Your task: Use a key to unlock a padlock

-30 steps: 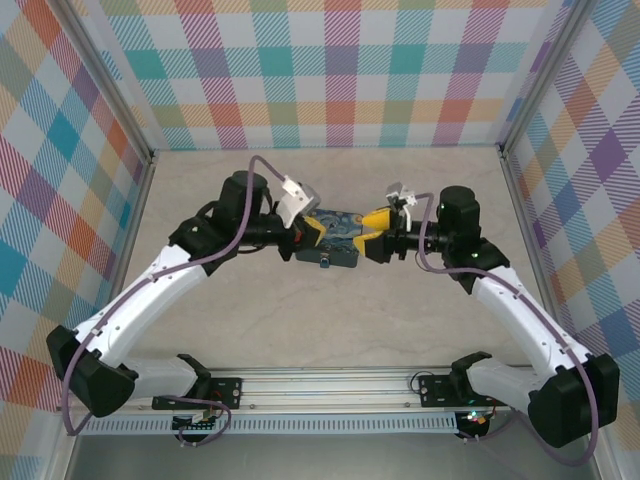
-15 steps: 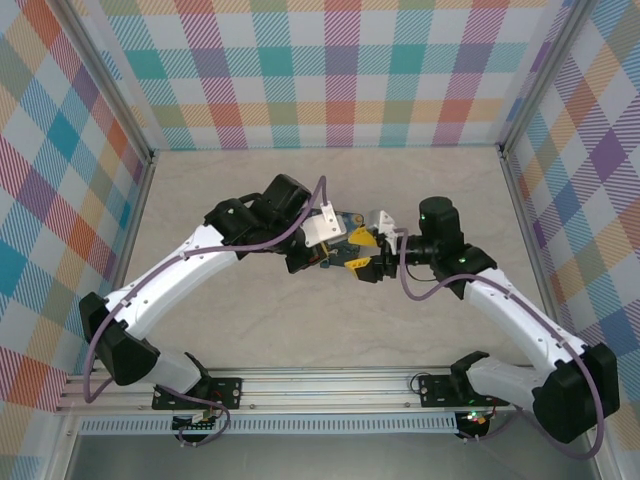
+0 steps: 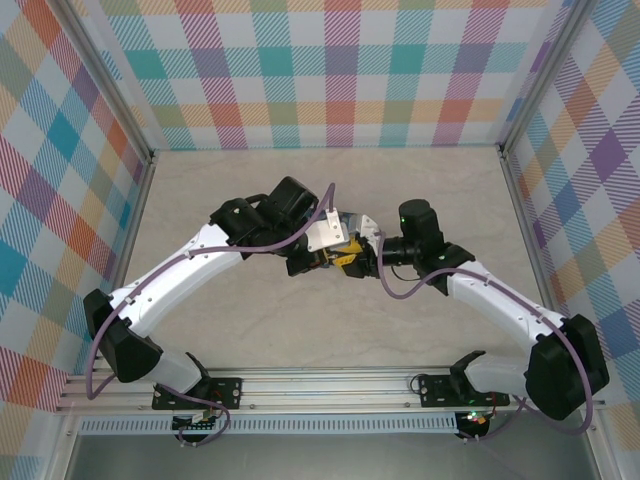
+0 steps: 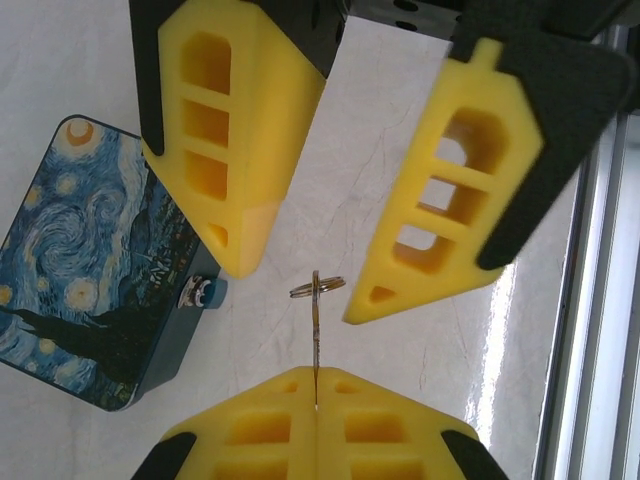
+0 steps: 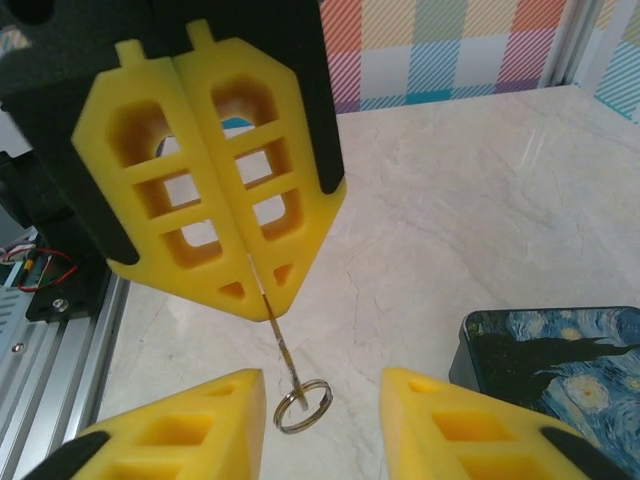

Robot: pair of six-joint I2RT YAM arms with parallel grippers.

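Left hand [image 4: 316, 388] first: its two yellow fingers are pressed flat together, and pinched in the seam between them is the key [image 4: 316, 345], a thin grey sliver poking straight out past the fingertips. At the key's free end sits a small split ring [image 5: 302, 405].

Facing it tip to tip is the right hand [image 5: 322, 382]. Its jaws stand apart, one finger on either side of that ring, and neither pad touches it — there's a clear gap on both sides. So the key is gripped by the left hand alone, with its ring sitting in the right hand's open mouth.

Out past the left hand's fingertips and off to one side of the key is the padlock [image 4: 203, 292], a tiny blue thing fastened at the clasp on the tin's front wall. I can't make out its shackle. Neither hand is on it.

The tin [image 4: 80, 260] itself — dark blue, with a swirling starry-night lid — lies flat on the bench near both hands. In the right wrist view its corner is just beside one of the right hand's fingers.

From overhead, the two hands meet nose to nose over the middle of the pale marbled bench, arms bowed in from either side, with the tin mostly hidden beneath them.
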